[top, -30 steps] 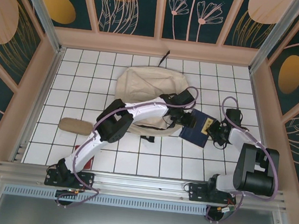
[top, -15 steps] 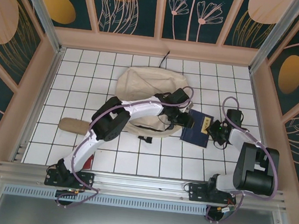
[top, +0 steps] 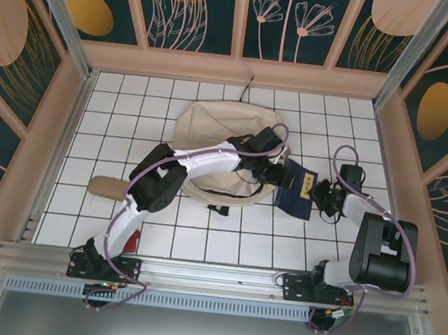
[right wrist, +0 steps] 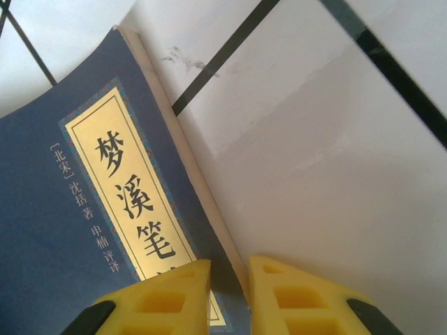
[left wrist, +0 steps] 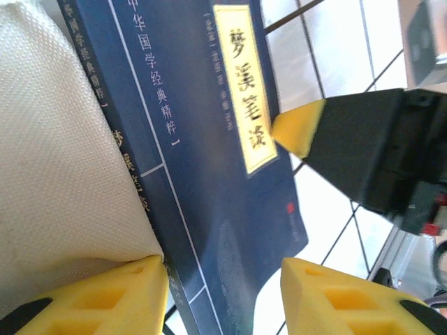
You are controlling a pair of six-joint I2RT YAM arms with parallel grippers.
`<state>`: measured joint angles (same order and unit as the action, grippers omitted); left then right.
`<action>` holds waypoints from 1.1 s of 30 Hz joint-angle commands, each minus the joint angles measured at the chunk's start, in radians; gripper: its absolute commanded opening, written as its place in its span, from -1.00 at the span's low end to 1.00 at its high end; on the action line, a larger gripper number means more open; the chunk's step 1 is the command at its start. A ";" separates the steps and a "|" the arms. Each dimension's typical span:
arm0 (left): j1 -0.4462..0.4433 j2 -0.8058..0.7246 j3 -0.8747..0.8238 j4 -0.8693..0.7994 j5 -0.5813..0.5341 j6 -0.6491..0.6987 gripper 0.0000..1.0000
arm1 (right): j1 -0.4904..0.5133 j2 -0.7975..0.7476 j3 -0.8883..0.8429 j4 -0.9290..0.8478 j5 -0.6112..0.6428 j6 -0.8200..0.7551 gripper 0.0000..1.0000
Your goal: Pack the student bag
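Beige cloth is filling the middle of the white tiled table (top: 115, 121): the student bag (top: 213, 125) is lying flat there, toward the far wall, and its right-hand side is meeting a navy-blue book (top: 296, 194) with a yellow title label. The right gripper (top: 324, 194) is pinching this book at its outer edge. In the right wrist view its yellow fingertips (right wrist: 160, 300) are standing close together, and the page edge of the book is running down into the narrow gap between them, so it is gripping the book. The left gripper (top: 270, 171) is reaching across the bag to the same side. In the left wrist view its pads (left wrist: 105, 296) are standing moderately apart. The bag cloth is resting on one pad and the end of the book is lying between them without touching the other pad, so the left gripper is gripping nothing that I can see. I judge that the step in hand is feeding the book into the bag. The opening of the bag is not showing clearly, so I cannot tell how far the book is inside. The next move, in my opinion, is asking the left fingers to lift the cloth lip while the right arm is pushing the book sideways under it, flat and slowly, so that the corner is not catching the fabric. A tan oblong pouch (top: 111, 188) is lying well apart on the left side.
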<state>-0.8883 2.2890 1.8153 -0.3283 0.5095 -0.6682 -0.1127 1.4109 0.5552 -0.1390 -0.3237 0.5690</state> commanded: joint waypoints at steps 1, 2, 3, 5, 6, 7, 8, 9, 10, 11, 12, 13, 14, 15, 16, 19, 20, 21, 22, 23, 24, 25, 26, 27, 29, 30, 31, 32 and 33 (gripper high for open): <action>-0.038 -0.071 -0.023 0.145 0.119 -0.024 -0.09 | 0.031 0.007 -0.044 0.023 -0.234 0.037 -0.60; -0.034 -0.083 -0.044 0.155 0.105 -0.032 -0.09 | 0.034 0.005 -0.049 0.044 -0.266 0.038 -0.60; -0.026 -0.095 -0.070 0.171 0.095 -0.042 -0.09 | 0.041 0.006 -0.049 0.059 -0.293 0.040 -0.59; -0.009 -0.119 -0.122 0.202 0.079 -0.068 -0.09 | 0.056 0.014 -0.045 0.074 -0.322 0.040 -0.58; 0.000 -0.129 -0.147 0.218 0.071 -0.079 -0.09 | 0.066 0.020 -0.040 0.081 -0.330 0.042 -0.58; 0.009 -0.138 -0.169 0.229 0.065 -0.088 -0.09 | 0.074 0.027 -0.036 0.082 -0.331 0.043 -0.58; 0.019 -0.145 -0.188 0.240 0.062 -0.095 -0.09 | 0.082 0.039 -0.031 0.086 -0.330 0.045 -0.58; 0.024 -0.149 -0.204 0.247 0.058 -0.098 -0.09 | 0.088 0.049 -0.026 0.092 -0.329 0.048 -0.57; 0.030 -0.152 -0.214 0.244 0.052 -0.098 -0.08 | 0.090 0.058 -0.022 0.092 -0.326 0.051 -0.58; 0.035 -0.154 -0.222 0.237 0.042 -0.097 -0.08 | 0.091 0.066 -0.016 0.087 -0.311 0.055 -0.58; 0.041 -0.156 -0.231 0.232 0.033 -0.095 -0.07 | 0.092 0.071 -0.012 0.088 -0.298 0.054 -0.58; 0.046 -0.156 -0.235 0.228 0.027 -0.093 -0.06 | 0.094 0.074 -0.011 0.088 -0.291 0.055 -0.58; 0.050 -0.151 -0.237 0.217 0.026 -0.091 -0.05 | 0.093 0.077 -0.008 0.092 -0.291 0.057 -0.58; 0.052 -0.147 -0.236 0.207 0.024 -0.089 -0.02 | 0.094 0.082 -0.006 0.097 -0.297 0.057 -0.58; 0.054 -0.143 -0.237 0.202 0.016 -0.088 -0.01 | 0.095 0.088 -0.003 0.100 -0.302 0.055 -0.57; 0.057 -0.132 -0.232 0.170 -0.039 -0.076 0.03 | 0.103 0.103 0.008 0.102 -0.296 0.052 -0.57; 0.059 -0.126 -0.224 0.150 -0.070 -0.068 0.05 | 0.106 0.112 0.010 0.100 -0.293 0.052 -0.56; 0.060 -0.121 -0.219 0.133 -0.096 -0.061 0.05 | 0.108 0.119 0.013 0.098 -0.289 0.051 -0.56; 0.060 -0.115 -0.211 0.116 -0.122 -0.052 0.05 | 0.111 0.128 0.016 0.098 -0.286 0.049 -0.56; 0.063 -0.106 -0.203 0.097 -0.138 -0.042 0.05 | 0.112 0.135 0.018 0.097 -0.284 0.048 -0.56; 0.063 -0.097 -0.193 0.080 -0.152 -0.035 0.06 | 0.113 0.145 0.019 0.098 -0.282 0.046 -0.56; 0.062 -0.091 -0.186 0.056 -0.178 -0.029 0.07 | 0.114 0.153 0.021 0.097 -0.281 0.045 -0.56; 0.062 -0.085 -0.186 0.044 -0.203 -0.025 0.07 | 0.114 0.158 0.023 0.096 -0.278 0.044 -0.56; 0.063 -0.083 -0.186 0.039 -0.218 -0.024 0.08 | 0.116 0.163 0.025 0.098 -0.275 0.043 -0.56; 0.063 -0.079 -0.188 0.032 -0.234 -0.018 0.11 | 0.119 0.169 0.028 0.098 -0.271 0.043 -0.56; 0.062 -0.076 -0.188 0.034 -0.237 -0.017 0.12 | 0.119 0.170 0.029 0.099 -0.266 0.043 -0.56; 0.063 -0.071 -0.186 0.031 -0.240 -0.017 0.14 | 0.119 0.172 0.031 0.097 -0.263 0.042 -0.55; 0.063 -0.064 -0.179 0.021 -0.248 -0.013 0.17 | 0.120 0.174 0.033 0.094 -0.258 0.042 -0.55; 0.063 -0.058 -0.174 0.015 -0.254 -0.013 0.18 | 0.119 0.175 0.035 0.094 -0.256 0.042 -0.55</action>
<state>-0.8173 2.1933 1.6142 -0.2481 0.2928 -0.7033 -0.0196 1.5486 0.5850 -0.0486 -0.5922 0.6125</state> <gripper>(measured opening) 0.584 0.223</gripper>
